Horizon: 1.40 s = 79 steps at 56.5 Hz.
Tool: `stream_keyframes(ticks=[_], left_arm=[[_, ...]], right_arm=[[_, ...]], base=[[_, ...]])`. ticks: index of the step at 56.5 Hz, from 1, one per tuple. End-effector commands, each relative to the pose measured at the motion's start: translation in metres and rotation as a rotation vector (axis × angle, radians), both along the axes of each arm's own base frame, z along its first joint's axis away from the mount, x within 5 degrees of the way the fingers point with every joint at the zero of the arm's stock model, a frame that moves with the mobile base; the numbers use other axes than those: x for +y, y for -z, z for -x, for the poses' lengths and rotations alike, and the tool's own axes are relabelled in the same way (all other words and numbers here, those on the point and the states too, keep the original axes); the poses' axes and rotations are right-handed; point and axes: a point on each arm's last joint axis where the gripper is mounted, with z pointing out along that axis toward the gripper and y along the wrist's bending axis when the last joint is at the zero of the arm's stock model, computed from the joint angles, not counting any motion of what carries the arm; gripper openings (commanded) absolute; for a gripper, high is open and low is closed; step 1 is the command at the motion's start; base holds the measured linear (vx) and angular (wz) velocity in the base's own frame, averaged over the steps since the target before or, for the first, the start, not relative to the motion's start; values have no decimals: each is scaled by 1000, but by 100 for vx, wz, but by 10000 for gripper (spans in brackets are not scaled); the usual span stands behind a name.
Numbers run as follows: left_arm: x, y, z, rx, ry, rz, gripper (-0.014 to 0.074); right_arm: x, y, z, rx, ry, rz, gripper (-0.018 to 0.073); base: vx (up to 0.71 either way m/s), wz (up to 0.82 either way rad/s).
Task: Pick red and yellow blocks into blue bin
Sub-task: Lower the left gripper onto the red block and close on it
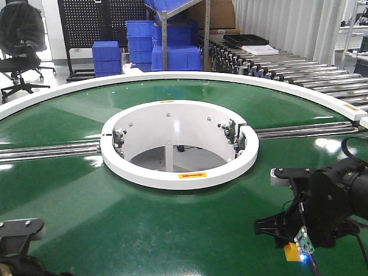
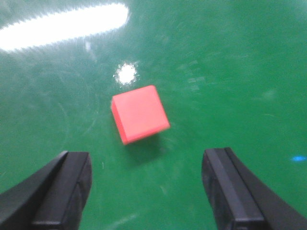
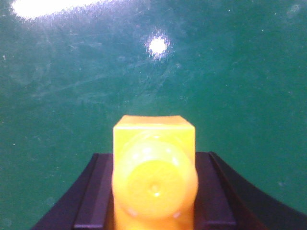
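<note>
Edges and clearance:
- Left gripper (image 2: 146, 153): the two black fingers (image 2: 57, 191) are spread wide with nothing between them.
- The small red plastic block (image 2: 139, 114) lies on the belt ahead of the gap and touches neither finger. It is turned at an angle to the fingers. There is bare green on all four of its sides. The left wrist view is blurred, so no studs can be made out.
- Right gripper (image 3: 154, 163): the fingers are pinching the bright yellow plastic block (image 3: 154, 167), one black pad (image 3: 96, 191) on each flank. A round stud faces the camera.
- In the front view the yellow block (image 1: 292, 251) is at the near right, under the black right arm and low over the belt. I cannot tell whether it touches the belt.
- The white ring-shaped hub (image 1: 179, 175) is to the far left of that arm, well apart from it.
- The white outer rim (image 1: 190, 76) of the table curves along the far side.

Surface and room:
- The glossy green circular belt (image 1: 144, 224) is scuffed and shows lamp glare.
- Metal rails run out from the hub to the left (image 1: 52, 150) and to the right (image 1: 305, 131).
- Behind the table are stacked blue plastic crates (image 1: 140, 40), a black pegboard (image 1: 98, 17) and a black office chair (image 1: 20, 46).
- A steel roller conveyor (image 1: 310, 72) is at the far right.

Counts:
- Red blocks: 1
- Yellow blocks: 1
- Grippers: 2
- Rails: 2
- Hubs: 1
- Chairs: 1
- Crates: several stacks, number unclear
</note>
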Motion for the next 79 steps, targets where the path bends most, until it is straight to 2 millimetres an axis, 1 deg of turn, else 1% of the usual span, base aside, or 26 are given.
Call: stream_keyframes(ticks=[1,10,28,48,55,60,65,68,77,79], left_arm=[[-6,-16,-16,-90,-10,30,593],[-13,-9,-27,-69,12,13,593],[-17,3,-44,-39,19,-8,593],[-19,26,-53,3,9,-24,589],[-19,31,-56,4,6,-26,569],[-19,32,-57,-3,3,-25,522],[-19,32,-57,-7,3,-24,414],[-19,32,-57,-5,4,-25,321],[-19,31,-55,2,20,-35,-10],[-19,30,-55,3,26,-38,-10]], right_arm=[[-1,-28,-1,-118,-22,-6,-11],[-1,-28,-1,-122,-24,-5,-11],[-1,-28,-1,-112,-42,8,-11],[-1,-27,0,-103,-40,11,-11],[-2,-27,0,-98,-39,13,-11],[-2,-27,1,-96,-39,13,-11],[-2,-27,1,-95,-38,13,-11],[-2,-27,1,-94,-38,14,-11],[-2,-30,2,-97,-38,14,-11],[-3,-32,3,-105,-41,14,-11]], base=[[0,0],[0,0],[0,0],[0,0],[0,0],[0,0],[0,0],[0,0],[0,0],[0,0]])
